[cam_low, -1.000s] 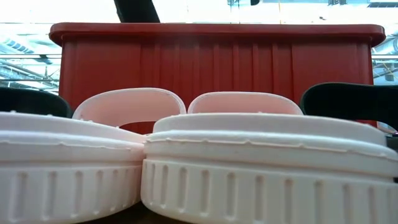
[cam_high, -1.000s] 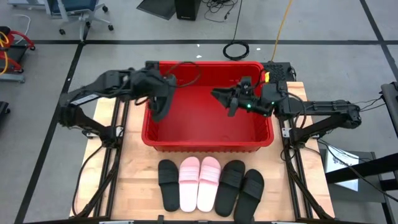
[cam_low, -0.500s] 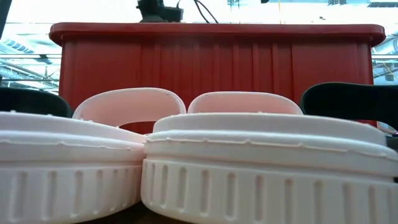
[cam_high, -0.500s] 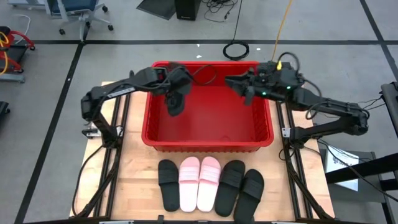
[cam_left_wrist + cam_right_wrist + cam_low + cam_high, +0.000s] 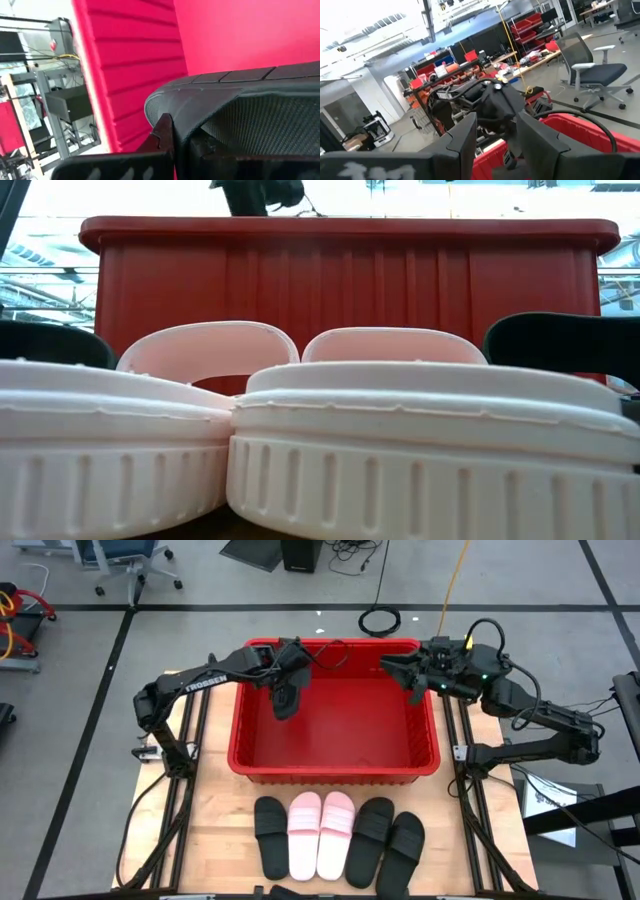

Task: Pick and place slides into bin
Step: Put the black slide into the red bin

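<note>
Holding: the left gripper (image 5: 284,700) was clamped on 1 black slide (image 5: 285,703), which hung over the far left part of the bin (image 5: 335,765), above its floor.
Close view: the left wrist camera showed the slide's black strap (image 5: 240,107) pinched against the gripper, with the bin's red ribbed wall behind it.
Row: 5 slides lay side by side on the table (image 5: 220,830) in front of the bin: black slide (image 5: 270,835), 2 pink slides (image 5: 322,833), then 2 black slides (image 5: 388,840).
Low view: the 2 pink slides (image 5: 330,430) filled the foreground, the bin's front wall (image 5: 350,280) stood behind them.
Right gripper: (image 5: 412,685) hovered over the bin's far right corner with its fingers apart, holding nothing.
Beyond: an office chair (image 5: 125,565) and a coiled cable (image 5: 380,620) were on the floor.
</note>
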Controlling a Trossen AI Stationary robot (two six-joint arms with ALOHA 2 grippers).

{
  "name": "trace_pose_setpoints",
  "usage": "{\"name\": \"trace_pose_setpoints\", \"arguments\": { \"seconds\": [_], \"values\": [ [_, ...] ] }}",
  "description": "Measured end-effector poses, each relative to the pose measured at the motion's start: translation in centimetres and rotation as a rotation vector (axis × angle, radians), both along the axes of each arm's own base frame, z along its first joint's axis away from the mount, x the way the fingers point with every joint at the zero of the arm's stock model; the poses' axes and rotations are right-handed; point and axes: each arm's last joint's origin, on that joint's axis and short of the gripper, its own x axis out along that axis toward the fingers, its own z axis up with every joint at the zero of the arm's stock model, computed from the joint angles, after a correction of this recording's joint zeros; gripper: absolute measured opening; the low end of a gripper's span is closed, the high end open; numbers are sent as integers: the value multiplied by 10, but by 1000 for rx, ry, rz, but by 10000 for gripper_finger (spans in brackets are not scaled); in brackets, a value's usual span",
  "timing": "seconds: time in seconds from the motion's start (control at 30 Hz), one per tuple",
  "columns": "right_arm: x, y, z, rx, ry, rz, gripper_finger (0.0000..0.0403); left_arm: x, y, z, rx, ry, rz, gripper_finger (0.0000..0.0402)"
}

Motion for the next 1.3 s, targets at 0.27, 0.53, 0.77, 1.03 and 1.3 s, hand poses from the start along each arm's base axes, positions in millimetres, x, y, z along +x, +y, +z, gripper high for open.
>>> {"name": "trace_pose_setpoints", "arguments": {
  "seconds": [0.27, 0.53, 0.77, 1.03, 1.3],
  "values": [
    [3, -1, -2, 9, 12, 0, 130, -4, 4, -45, 6, 48, -29, 0],
    [4, -1, -3, 32, 16, 0, 130, -11, 1, -85, 15, 127, -61, 0],
    [4, -1, -4, 62, 9, 1, 130, -21, 2, -112, 15, 169, -82, 0],
    [3, -2, -4, 65, 7, -28, 130, -32, 16, -124, 22, 184, -61, 0],
    [4, -3, -4, 77, 4, -47, 130, -43, 37, -123, -7, 140, -22, 0]
  ]
}}
